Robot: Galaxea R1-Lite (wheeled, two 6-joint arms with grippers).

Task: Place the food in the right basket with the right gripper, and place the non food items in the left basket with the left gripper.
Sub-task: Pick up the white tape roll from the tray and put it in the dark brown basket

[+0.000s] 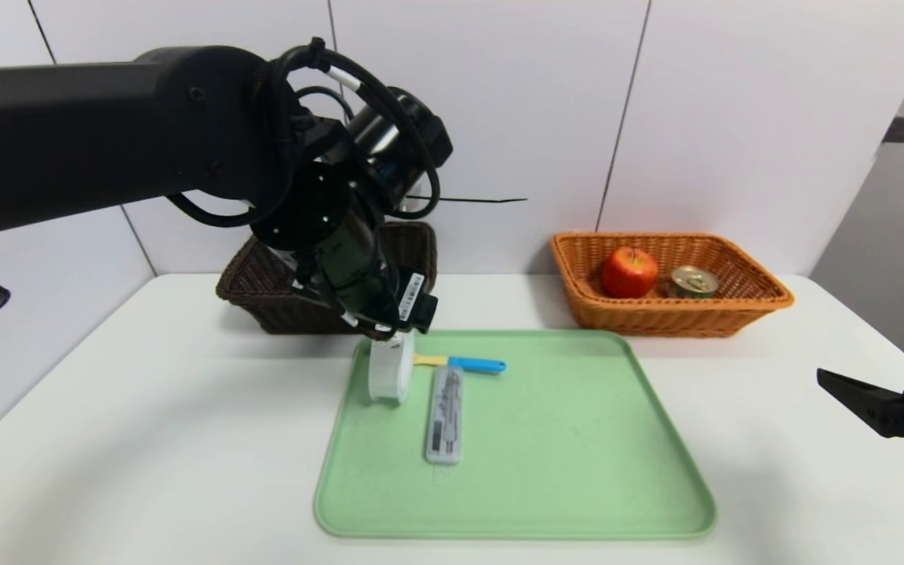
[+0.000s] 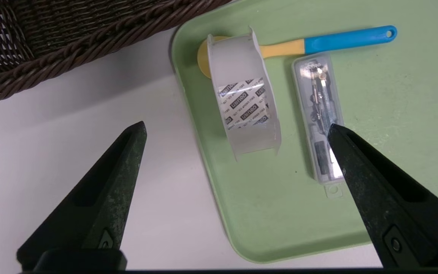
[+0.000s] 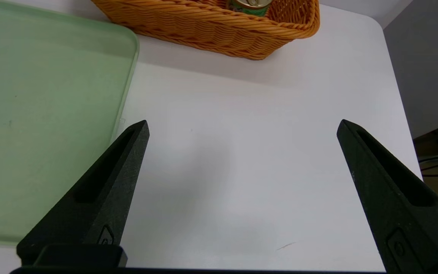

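Over tray (image 1: 577, 502): my left gripper (image 2: 238, 131) open above tape (image 2: 243, 102) | case (image 1: 445, 413), utensil (image 1: 464, 362) still on tray | apple (image 1: 629, 271), tin (image 1: 693, 281) in right basket (image 1: 758, 302) | left basket (image 1: 264, 286) unfilled, I judge | right gripper (image 3: 242, 129) open, idle over tabletop (image 3: 242, 171)

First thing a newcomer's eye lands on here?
The left gripper, jaws open, hangs above the white tape roll at the green tray's far-left corner, beside a grey case. An apple and tin sit in the orange basket.

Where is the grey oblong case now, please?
In the head view the grey case lies flat on the green tray, left of its centre, beside the white tape roll, below the blue-handled utensil.
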